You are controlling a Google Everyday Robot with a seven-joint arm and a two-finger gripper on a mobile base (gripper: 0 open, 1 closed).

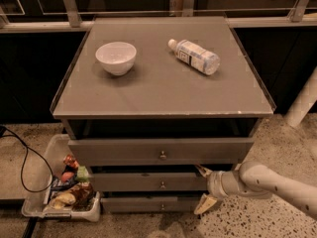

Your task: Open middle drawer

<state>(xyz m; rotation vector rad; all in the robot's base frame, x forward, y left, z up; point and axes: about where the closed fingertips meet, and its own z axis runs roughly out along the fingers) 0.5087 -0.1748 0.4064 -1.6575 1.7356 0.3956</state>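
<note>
camera view: matte-grey middle drawer, brass knob centred, tool spread wide at its right end.

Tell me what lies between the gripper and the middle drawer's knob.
Only the bare grey front of the middle drawer, seen in the camera view; the open gripper sits at its right end.

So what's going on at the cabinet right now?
The robot's arm reaches in low from the right, with its gripper at the right end of the matte-grey middle drawer. The gripper is open and holds nothing, well to the right of the drawer's small brass knob. The drawer is not visibly pulled out. On the grey cabinet top stand a white round bowl and a clear plastic bottle lying on its side.
</note>
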